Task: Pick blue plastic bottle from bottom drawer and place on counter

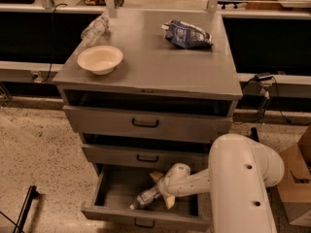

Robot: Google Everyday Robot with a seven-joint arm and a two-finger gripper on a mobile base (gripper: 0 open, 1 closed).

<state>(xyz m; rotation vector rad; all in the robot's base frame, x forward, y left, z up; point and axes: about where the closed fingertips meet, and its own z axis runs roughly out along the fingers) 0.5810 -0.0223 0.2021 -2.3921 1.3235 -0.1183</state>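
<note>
The blue plastic bottle (145, 198) lies on its side in the open bottom drawer (116, 214), cap toward the front left. My gripper (162, 189) is down inside the drawer at the bottle's base end, open, with one cream finger (156, 177) behind the bottle and the other (169, 201) in front of it. The bottle rests on the drawer floor. The grey counter (155, 69) is the cabinet's top, above the three drawers.
On the counter stand a cream bowl (99, 58) at the left, a plain clear bottle (95, 29) at the back left and a dark blue snack bag (187, 34) at the back right. The two upper drawers stand slightly ajar. A cardboard box (296, 183) is on the floor at right.
</note>
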